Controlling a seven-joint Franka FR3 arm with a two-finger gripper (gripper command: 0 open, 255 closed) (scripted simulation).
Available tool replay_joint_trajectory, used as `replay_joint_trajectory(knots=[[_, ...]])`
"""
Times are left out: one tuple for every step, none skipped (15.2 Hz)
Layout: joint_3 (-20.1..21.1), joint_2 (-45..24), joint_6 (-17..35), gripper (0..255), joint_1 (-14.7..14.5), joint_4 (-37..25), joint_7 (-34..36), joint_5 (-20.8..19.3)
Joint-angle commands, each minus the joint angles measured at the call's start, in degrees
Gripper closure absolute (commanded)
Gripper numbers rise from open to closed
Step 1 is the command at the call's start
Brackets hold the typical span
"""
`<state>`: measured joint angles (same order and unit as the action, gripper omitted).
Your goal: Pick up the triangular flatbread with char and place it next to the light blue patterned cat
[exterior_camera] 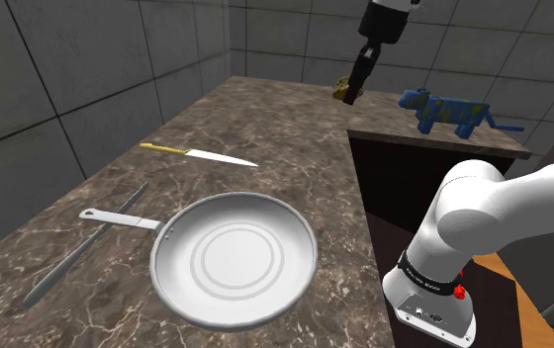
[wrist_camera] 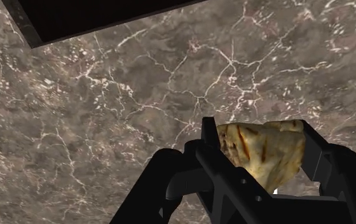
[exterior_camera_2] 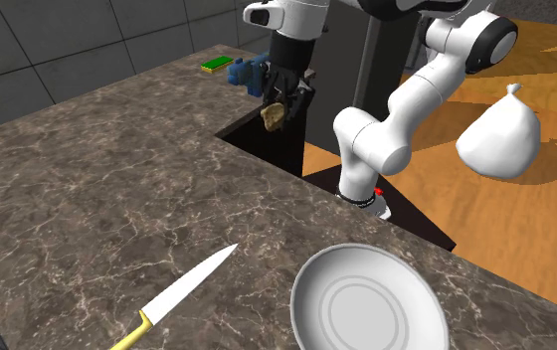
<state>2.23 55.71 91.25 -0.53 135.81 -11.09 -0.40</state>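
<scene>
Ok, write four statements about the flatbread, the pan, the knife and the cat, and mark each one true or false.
1. The jaws clasp the flatbread. True.
2. The pan holds food. False: nothing lies in it.
3. The knife has a yellow handle. True.
4. The blue cat stands on the floor. False: it stands on the countertop.

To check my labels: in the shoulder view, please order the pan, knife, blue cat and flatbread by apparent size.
Largest: pan.
Then blue cat and knife, about equally long; the cat stands farther off, so I do not rank them.
Smallest: flatbread.
</scene>
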Motion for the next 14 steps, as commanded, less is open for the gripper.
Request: replay_joint_trajectory(knots=[[0.0, -0.8, -1.3, 255, 0.0, -2.1, 0.0, 0.0], [0.0, -1.2, -1.9, 255, 0.1, -3.1, -0.1, 0.0], [0.0, -1.6, -2.5, 255, 0.1, -4.1, -0.1, -0.1], [-0.1, -2.0, -3.1, 255, 0.1, -5.1, -0.1, -0.1], [-0.1, -2.4, -3.7, 255, 0.1, -6.0, -0.1, -0.1], [-1.4, -2.1, -3.8, 255, 0.4, -5.9, -1.4, -1.0], [-2.8, -1.9, -3.8, 255, 0.7, -5.8, -2.8, -1.8], [-4.2, -1.8, -3.9, 255, 0.9, -5.8, -4.1, -2.7], [-5.6, -1.7, -3.9, 255, 1.2, -5.8, -5.5, -3.6], [-7.0, -1.7, -3.9, 255, 1.5, -5.9, -6.8, -4.5], [-8.4, -1.8, -3.9, 255, 1.8, -6.1, -8.1, -5.4], [-9.8, -1.9, -3.9, 255, 2.0, -6.3, -9.5, -6.3], [-11.2, -2.1, -3.8, 255, 2.3, -6.6, -10.8, -7.1], [-12.6, -2.4, -3.8, 255, 2.5, -6.9, -12.1, -8.0]])
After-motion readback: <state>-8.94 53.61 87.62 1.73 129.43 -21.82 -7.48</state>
